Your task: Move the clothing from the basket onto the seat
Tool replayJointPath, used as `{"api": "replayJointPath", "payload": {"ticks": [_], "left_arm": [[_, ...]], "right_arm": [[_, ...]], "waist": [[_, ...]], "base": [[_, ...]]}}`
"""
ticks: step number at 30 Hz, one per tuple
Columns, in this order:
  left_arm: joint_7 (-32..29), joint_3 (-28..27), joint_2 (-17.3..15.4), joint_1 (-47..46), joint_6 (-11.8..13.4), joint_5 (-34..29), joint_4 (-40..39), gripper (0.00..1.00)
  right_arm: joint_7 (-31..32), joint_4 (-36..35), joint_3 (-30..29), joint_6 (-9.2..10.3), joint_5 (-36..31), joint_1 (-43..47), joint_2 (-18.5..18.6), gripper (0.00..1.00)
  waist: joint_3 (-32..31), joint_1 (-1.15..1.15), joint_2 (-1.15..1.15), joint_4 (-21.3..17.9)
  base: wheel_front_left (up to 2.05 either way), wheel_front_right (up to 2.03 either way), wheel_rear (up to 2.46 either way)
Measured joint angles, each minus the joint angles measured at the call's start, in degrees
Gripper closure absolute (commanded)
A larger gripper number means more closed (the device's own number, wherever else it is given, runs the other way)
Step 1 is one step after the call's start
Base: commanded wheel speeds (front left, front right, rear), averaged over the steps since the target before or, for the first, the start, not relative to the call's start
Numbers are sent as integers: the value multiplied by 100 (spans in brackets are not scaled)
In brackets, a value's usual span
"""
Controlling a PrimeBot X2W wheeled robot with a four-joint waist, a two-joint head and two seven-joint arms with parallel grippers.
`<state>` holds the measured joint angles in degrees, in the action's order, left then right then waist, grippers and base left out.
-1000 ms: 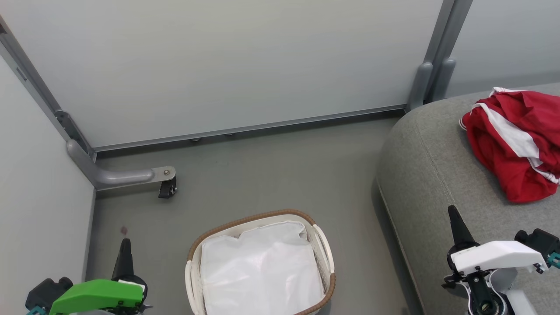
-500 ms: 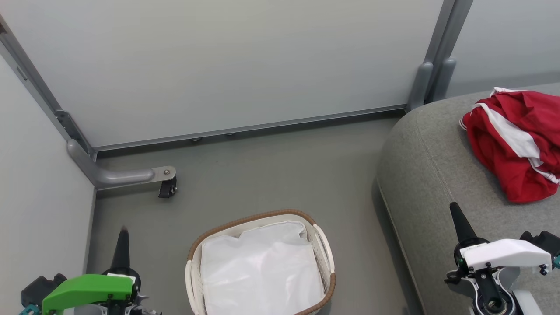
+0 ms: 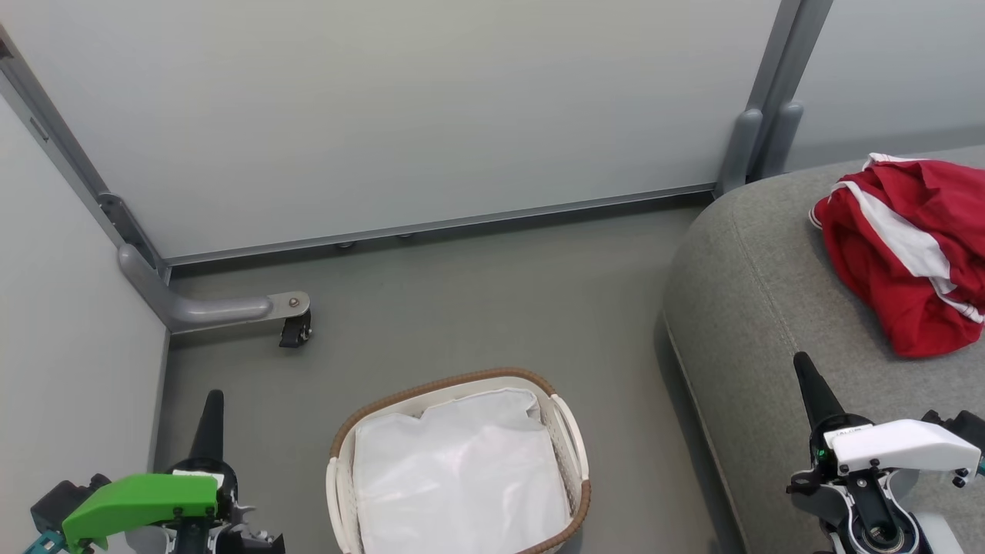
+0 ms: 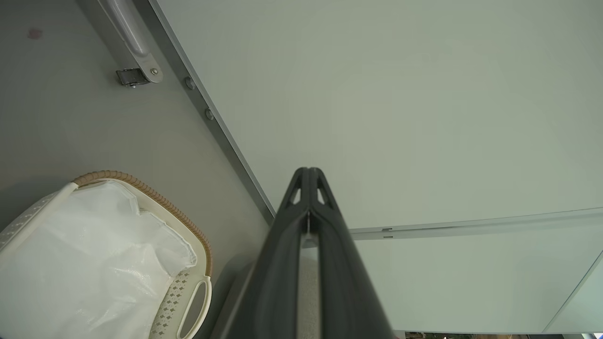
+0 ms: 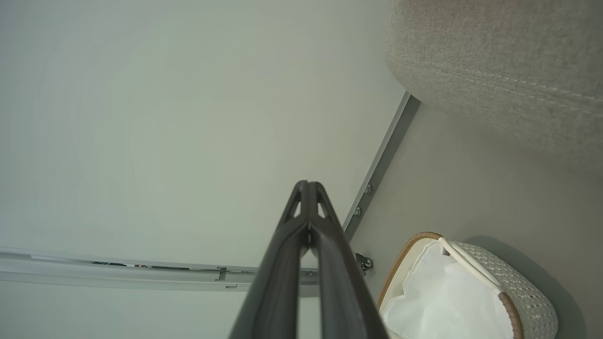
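While clothing [image 3: 900,254] lies on seat [image 3: 762,308], basket [image 3: 431,387] holds white liner [image 3: 462,477].

You have red, white-striped clothing [image 3: 908,261] crumpled on the grey seat [image 3: 754,308] at three o'clock; white basket [image 3: 462,378] upright at six.

The grey floor [image 3: 462,308] carries the basket [image 3: 442,382], an oval white one with a brown woven rim and a white fabric liner [image 3: 462,477]; it stands at the bottom of the head view, near the side of the seat [image 3: 754,308]. The seat itself also rests on the floor, at the right, and the black caster [image 3: 295,331] of a grey partition leg stands at the left, well apart from the basket. On the seat's grey upholstery lies the clothing [image 3: 900,261], 1 crumpled red heap with white stripes, toward the view's right edge.
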<state>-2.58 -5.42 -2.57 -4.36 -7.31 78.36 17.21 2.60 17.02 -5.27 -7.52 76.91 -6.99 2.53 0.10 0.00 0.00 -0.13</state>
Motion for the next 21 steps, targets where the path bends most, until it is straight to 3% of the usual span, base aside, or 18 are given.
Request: {"api": "replayJointPath", "payload": {"ticks": [21], "left_arm": [[-249,-59,-5,-106,0,846,-199,100]], "right_arm": [[244,-182,-77,1,943,25,10,100]], "waist": [[4,0,0,7]], "base": [[0,0,0]]}}
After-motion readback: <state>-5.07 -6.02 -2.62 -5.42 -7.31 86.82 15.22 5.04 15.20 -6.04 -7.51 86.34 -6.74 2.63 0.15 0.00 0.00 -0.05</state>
